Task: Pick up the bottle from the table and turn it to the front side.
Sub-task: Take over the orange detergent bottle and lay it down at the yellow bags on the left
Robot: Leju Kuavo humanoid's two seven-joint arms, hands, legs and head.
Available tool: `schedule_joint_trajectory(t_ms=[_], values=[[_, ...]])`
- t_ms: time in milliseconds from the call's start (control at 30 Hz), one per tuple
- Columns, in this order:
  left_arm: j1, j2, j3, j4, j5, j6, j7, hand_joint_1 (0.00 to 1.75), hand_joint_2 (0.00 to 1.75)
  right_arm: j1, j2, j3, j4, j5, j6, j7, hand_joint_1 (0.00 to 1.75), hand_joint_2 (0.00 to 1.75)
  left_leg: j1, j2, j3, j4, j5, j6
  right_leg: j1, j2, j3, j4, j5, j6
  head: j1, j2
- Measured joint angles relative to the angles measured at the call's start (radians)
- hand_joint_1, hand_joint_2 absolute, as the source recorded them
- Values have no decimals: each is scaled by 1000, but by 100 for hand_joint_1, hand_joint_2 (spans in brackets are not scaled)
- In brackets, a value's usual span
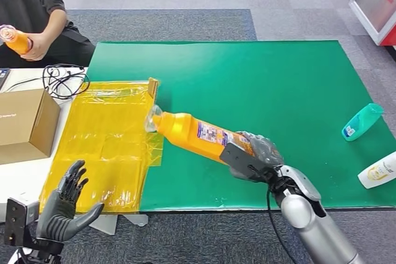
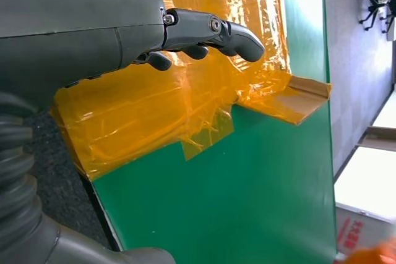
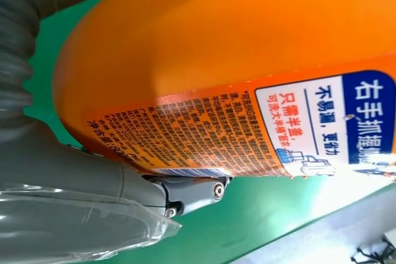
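Gripping the orange bottle (image 1: pixel 200 133) by its base end, my right hand (image 1: pixel 254 153) has its fingers wrapped around the body; the bottle lies nearly level above the green mat (image 1: pixel 289 78), its clear-capped neck pointing toward ten o'clock, over the edge of the yellow film (image 1: pixel 103 140). The fine-print label panel (image 3: pixel 196 131) faces my wrist camera, so I judge the pickup done and the turning under way. Next I'd roll my wrist until the main label faces forward, keeping my grip firm, since the smooth plastic may slip. My left hand (image 1: pixel 65 205) hovers at seven o'clock, fingers spread, holding nothing.
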Motion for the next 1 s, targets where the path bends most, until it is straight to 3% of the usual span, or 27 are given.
schedule_joint_trajectory(t_ms=[233, 467, 633, 800, 1000], values=[[-33, 4, -25, 6, 149, 7, 27, 0, 175, 46, 135, -74, -44, -249, 56, -36, 175, 175, 0, 0, 0, 0, 0, 0, 0, 0, 0, 0, 0, 0, 0, 0], [-124, 66, -194, 32, 362, 101, 48, 0, 175, 76, 210, -68, -25, -363, 17, -138, 175, 175, 0, 0, 0, 0, 1, 0, 0, 0, 0, 0, 0, 0, 0, 0], [-153, 85, -242, 33, 417, 118, 56, 0, 175, 75, 217, -58, -23, -368, 8, -156, 175, 175, 0, 0, 0, 0, 1, -1, 0, 0, 0, 0, 1, 0, 0, 0], [-290, 166, -465, 33, 604, 163, 155, 0, 175, 69, 236, 29, 20, -243, -61, -196, 175, 175, 0, 0, 0, 0, 1, -1, 0, 0, 0, 0, 1, 0, 0, 0], [-355, 195, -564, 34, 638, 228, 240, 0, 175, 70, 236, 94, 46, -125, -107, -227, 175, 175, 0, 0, 0, 0, 1, -1, 0, 0, 0, 0, 1, 0, 0, 0]])
